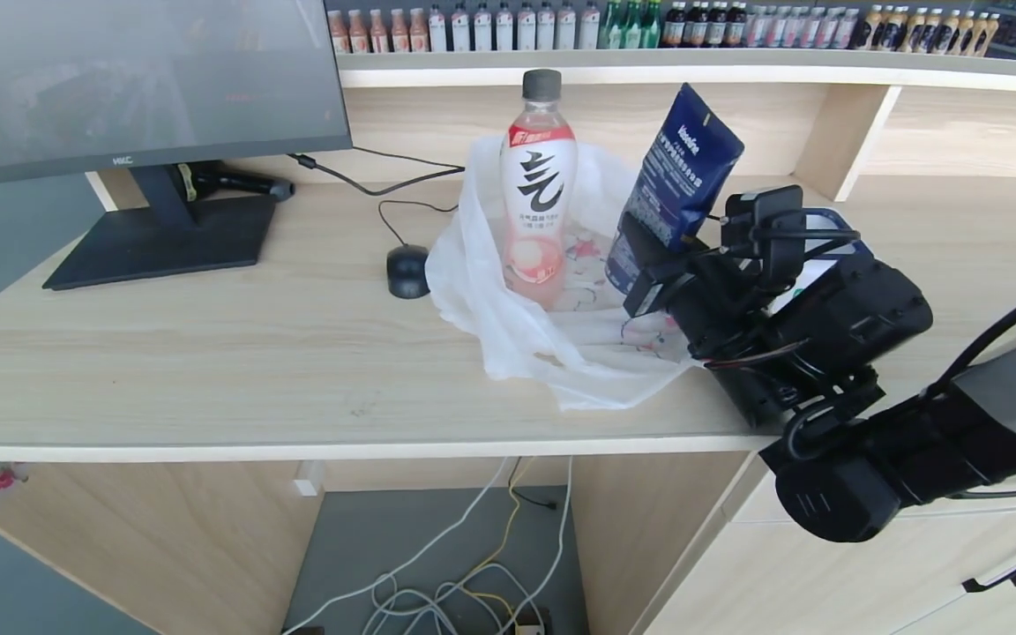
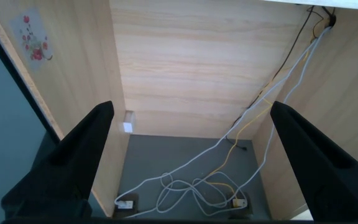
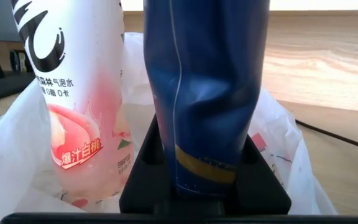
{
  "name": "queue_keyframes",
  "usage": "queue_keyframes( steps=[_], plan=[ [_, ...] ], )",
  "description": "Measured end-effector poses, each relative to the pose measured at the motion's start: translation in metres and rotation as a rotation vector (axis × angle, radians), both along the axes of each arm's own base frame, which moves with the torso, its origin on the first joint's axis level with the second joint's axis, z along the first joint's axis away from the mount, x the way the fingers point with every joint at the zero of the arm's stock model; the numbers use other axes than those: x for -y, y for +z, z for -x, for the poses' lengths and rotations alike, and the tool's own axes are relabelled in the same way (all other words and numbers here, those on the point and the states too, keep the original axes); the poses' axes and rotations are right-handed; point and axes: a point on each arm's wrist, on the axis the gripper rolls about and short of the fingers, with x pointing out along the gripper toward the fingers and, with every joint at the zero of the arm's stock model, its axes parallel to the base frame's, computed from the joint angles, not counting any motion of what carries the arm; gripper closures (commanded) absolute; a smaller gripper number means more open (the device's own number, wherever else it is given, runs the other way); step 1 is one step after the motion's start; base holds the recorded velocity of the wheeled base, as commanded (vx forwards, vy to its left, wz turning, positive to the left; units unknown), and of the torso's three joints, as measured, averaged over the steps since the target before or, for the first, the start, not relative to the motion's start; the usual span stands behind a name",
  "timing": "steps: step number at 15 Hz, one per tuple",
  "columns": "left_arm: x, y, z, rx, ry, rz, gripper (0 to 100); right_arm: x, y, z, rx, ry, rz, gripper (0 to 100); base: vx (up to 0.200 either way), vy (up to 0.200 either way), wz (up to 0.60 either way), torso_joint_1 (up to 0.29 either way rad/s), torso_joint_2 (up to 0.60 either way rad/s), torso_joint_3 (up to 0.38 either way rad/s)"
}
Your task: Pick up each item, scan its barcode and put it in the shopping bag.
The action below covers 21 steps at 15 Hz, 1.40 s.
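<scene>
The monitor (image 1: 138, 79) stands at the left rear of the counter (image 1: 208, 353), with a handheld scanner (image 1: 230, 182) lying behind its base. The mouse (image 1: 407, 271) sits right of that base, just beside the left edge of the shopping bag (image 1: 481, 309), which lies at the counter's middle. The bottle (image 1: 539, 185) stands upright in the bag. To its right the pouch (image 1: 680, 176) tilts above the bag's right side, its lower end clamped in the right gripper (image 1: 649, 269). A row of bottles (image 1: 649, 26) lines the shelf behind the counter. Cables (image 2: 197, 190) lie on the floor under the counter, before the left gripper (image 2: 191, 155)
</scene>
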Motion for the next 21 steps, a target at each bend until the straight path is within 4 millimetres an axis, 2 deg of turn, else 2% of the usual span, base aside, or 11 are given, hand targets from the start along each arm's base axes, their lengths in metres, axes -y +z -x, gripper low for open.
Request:
queue_keyframes(
  steps=[18,21],
  plan=[
    [0.0,0.0,0.0,0.0,0.0,0.0,0,-0.006,-0.003,-0.013,0.003,0.007,-0.013,100,0.0,0.0,0.0,0.0,0.0,0.0],
    [0.0,0.0,0.0,-0.001,0.0,0.0,0,-0.003,0.003,-0.007,0.008,0.009,-0.016,100,0.0,0.0,0.0,0.0,0.0,0.0]
  ],
)
